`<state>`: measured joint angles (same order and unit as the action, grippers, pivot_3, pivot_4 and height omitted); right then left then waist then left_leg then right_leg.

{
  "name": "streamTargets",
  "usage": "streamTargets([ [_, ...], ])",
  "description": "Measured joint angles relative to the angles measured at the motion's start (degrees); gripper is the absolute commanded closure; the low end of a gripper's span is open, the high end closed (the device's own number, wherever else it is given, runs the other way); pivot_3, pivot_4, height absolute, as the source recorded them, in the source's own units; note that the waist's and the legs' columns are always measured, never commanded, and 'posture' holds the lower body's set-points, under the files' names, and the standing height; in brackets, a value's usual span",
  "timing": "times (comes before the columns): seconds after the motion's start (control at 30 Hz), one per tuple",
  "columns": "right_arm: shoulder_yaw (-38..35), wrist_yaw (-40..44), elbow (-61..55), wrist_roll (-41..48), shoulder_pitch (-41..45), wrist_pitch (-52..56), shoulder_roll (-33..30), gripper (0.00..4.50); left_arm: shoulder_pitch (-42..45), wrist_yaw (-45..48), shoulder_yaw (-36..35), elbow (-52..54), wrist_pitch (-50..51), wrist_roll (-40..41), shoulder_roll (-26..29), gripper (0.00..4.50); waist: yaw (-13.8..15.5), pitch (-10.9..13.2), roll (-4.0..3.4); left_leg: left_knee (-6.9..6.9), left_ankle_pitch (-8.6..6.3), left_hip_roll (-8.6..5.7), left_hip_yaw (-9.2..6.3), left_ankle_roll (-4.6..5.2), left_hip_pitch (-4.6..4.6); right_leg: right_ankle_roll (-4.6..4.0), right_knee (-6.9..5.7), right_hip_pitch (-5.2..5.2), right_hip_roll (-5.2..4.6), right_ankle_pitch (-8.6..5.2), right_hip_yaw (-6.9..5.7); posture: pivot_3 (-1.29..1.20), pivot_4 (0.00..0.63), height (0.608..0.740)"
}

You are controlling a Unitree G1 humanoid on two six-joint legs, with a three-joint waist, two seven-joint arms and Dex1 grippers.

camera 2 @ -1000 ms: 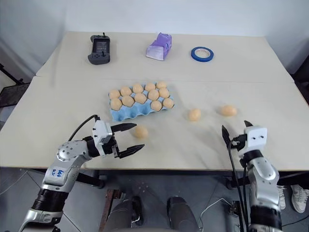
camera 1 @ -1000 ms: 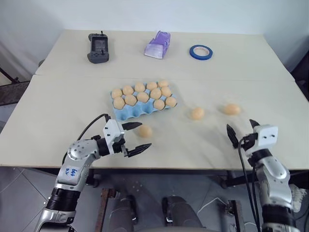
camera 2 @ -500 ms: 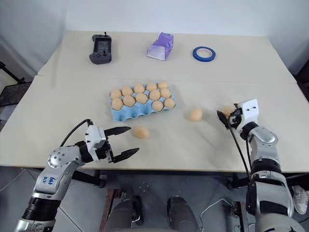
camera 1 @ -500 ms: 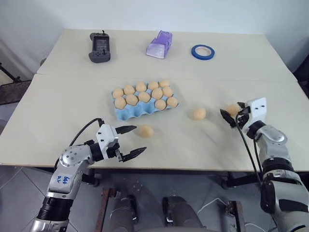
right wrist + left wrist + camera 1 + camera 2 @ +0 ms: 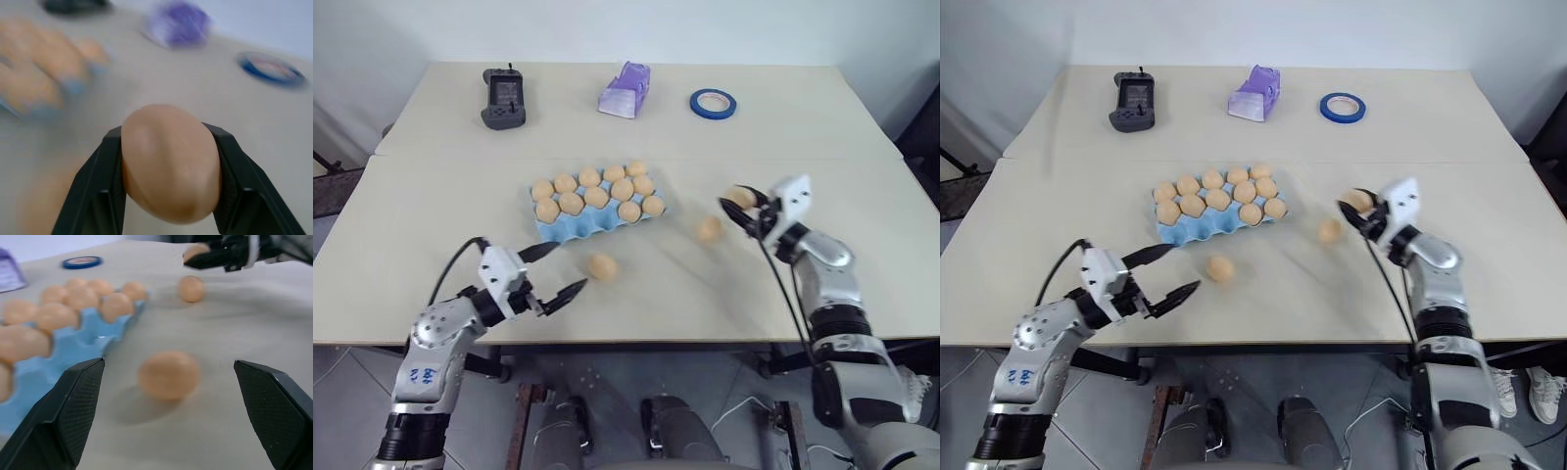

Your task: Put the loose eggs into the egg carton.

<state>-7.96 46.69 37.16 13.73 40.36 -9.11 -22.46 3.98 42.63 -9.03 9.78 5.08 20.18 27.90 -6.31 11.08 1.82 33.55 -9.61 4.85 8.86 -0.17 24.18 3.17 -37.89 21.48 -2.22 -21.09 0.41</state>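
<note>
**Right gripper clamps an egg above the desk; left gripper wide open near a loose one**

Right gripper (image 5: 741, 201) has its two black fingers closed on a tan-orange egg (image 5: 168, 169), held clear of the desk (image 5: 431, 235) toward the right edge. Left gripper (image 5: 555, 270) hangs near the front edge with its fingers spread wide and nothing between them; one loose egg (image 5: 602, 266) lies just beyond its tips. Another loose egg (image 5: 709, 229) rests on the desk between the carton and the right gripper. Near the desk's middle sits the light blue egg carton (image 5: 554, 233), with eggs filling most of its cups. Along the back edge lie a dark handheld controller (image 5: 499, 98), a lilac plastic object (image 5: 625, 90) and a blue tape roll (image 5: 713, 103).
</note>
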Motion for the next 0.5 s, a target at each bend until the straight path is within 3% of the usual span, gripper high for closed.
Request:
streamTargets([
  [0.17,5.28,-1.15,-9.61,1.51,0.35,9.78,7.41,2.72,-4.02,-3.87,-5.95,-1.64,-0.53,0.43,-0.38,0.00,0.37,0.00,0.00,-0.06,-0.11,-0.10,-0.09,-0.26,0.06,-0.04,0.03,0.02,-0.15,-0.02,-0.14,0.00,0.150,0.740],
  [0.5,13.91,-5.24,-5.65,-3.79,5.04,10.64,19.32,2.72,-7.68,-6.27,-6.85,1.23,0.19,1.17,-0.82,0.00,0.57,-0.01,0.03,-0.49,-0.13,-0.16,-0.01,-0.30,0.09,-0.20,0.20,0.17,-0.25,-0.09,-0.17,0.00,0.150,0.740],
])
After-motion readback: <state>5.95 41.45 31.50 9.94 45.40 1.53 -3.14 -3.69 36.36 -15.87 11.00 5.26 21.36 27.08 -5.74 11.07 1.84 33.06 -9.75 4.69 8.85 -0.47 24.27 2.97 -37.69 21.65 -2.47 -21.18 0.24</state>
